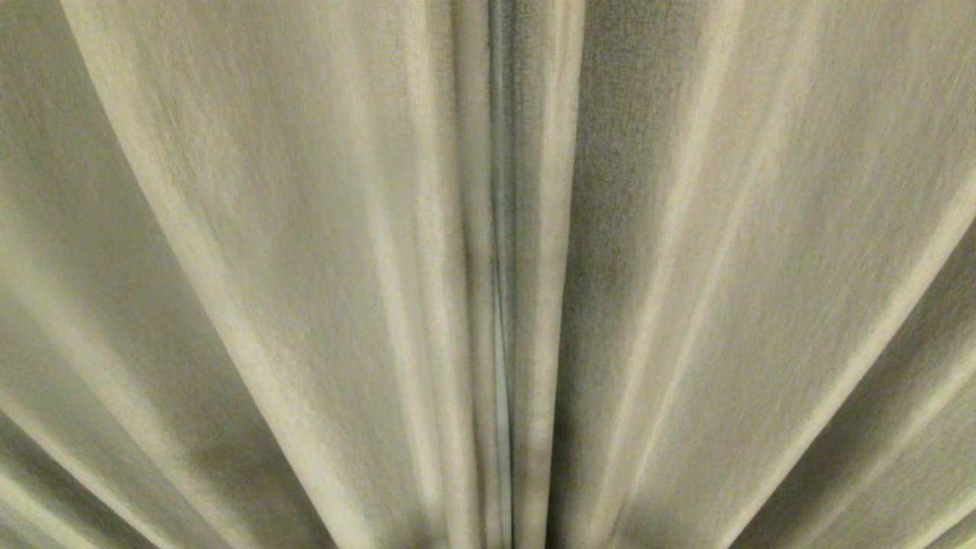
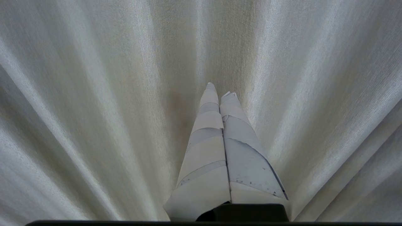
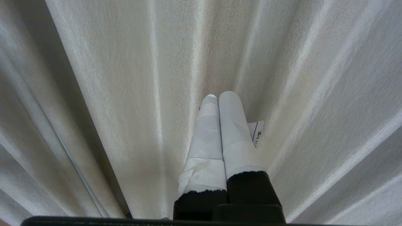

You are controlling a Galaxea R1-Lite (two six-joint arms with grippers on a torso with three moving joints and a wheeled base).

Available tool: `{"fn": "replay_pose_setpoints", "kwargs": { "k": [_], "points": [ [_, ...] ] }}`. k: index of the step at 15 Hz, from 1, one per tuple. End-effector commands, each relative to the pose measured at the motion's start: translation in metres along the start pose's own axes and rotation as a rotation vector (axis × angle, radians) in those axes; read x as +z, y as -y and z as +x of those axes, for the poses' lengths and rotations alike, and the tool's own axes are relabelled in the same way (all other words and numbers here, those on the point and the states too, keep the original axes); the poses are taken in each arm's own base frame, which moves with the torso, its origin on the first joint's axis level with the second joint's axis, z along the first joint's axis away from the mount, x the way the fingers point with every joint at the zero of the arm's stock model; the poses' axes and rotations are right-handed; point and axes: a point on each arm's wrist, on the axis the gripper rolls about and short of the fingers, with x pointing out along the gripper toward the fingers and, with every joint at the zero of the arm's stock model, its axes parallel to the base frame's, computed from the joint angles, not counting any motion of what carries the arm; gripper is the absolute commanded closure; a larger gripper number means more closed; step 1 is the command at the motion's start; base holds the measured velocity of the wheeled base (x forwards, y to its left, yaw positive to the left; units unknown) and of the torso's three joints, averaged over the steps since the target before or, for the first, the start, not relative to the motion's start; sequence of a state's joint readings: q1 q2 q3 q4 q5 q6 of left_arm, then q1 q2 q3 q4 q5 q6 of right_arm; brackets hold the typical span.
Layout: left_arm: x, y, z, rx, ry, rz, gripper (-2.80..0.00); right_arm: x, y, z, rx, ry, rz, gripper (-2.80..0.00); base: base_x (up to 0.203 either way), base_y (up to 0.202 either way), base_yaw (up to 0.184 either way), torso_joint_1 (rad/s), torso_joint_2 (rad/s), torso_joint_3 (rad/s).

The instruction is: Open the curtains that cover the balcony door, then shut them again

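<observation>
— What sort of place is this, can you tell?

— Not with certainty. My head camera sees only the curtains (image 1: 305, 267), cream fabric in long vertical pleats, finely woven, filling the whole view. Two panels meet at a narrow dark seam (image 1: 499, 229) in the middle. Such long soft drapes suggest a room where people live, a home or similar.

— Do your wrist cameras show more?

— No. Both show the same pleated cloth close by, with no furniture, wall or floor.
</observation>
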State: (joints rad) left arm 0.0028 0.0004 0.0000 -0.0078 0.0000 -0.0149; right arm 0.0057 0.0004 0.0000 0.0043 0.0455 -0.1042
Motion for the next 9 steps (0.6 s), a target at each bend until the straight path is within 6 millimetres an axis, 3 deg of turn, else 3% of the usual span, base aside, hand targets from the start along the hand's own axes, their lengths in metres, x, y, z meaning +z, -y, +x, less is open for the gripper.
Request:
{"fn": "replay_pose_setpoints", "kwargs": {
  "k": [1,9],
  "points": [
    [0.0000,0.0000,0.0000,0.000,0.000,0.000,0.00,-0.0002,0.0000,0.0000,-0.001,-0.002,-0.002,0.00,0.000,0.000,0.000,0.000,0.00,0.000],
    [0.0001,0.0000,0.0000,0.000,0.002,0.000,0.00,0.0001,0.0006,0.0000,-0.027,0.000,0.064,0.00,0.000,0.000,0.000,0.000,0.00,0.000]
  ]
}}
